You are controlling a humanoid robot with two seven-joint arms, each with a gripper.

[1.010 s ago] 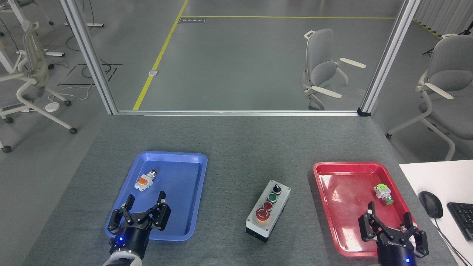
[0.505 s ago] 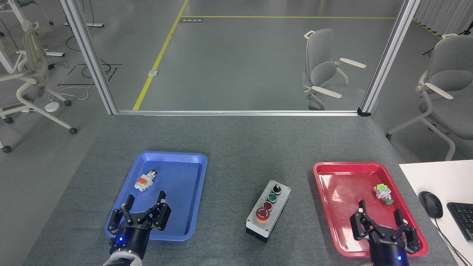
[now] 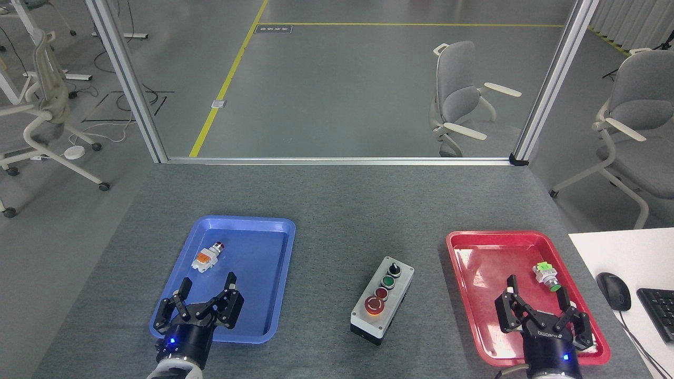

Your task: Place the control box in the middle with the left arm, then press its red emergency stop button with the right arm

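Note:
The control box (image 3: 383,300), light grey on a black base, lies on the dark-grey speckled mat (image 3: 337,210) between the two trays, its long axis running from near left to far right. Its red emergency stop button (image 3: 374,305) with the yellow-orange collar sits at the near end. My left gripper (image 3: 207,287) hovers open over the near part of the blue tray, well left of the box, holding nothing. Over the near part of the red tray, my right gripper (image 3: 536,290) is open and empty, right of the box.
A blue tray (image 3: 274,231) at left holds a small orange-and-white push-button part (image 3: 207,257). A red tray (image 3: 474,242) at right holds a green-and-white part (image 3: 545,276). A white desk with a mouse (image 3: 613,290) and keyboard (image 3: 659,311) adjoins the right edge.
My right gripper has moved left and a little farther out over the red tray. The left gripper and the control box have stayed put.

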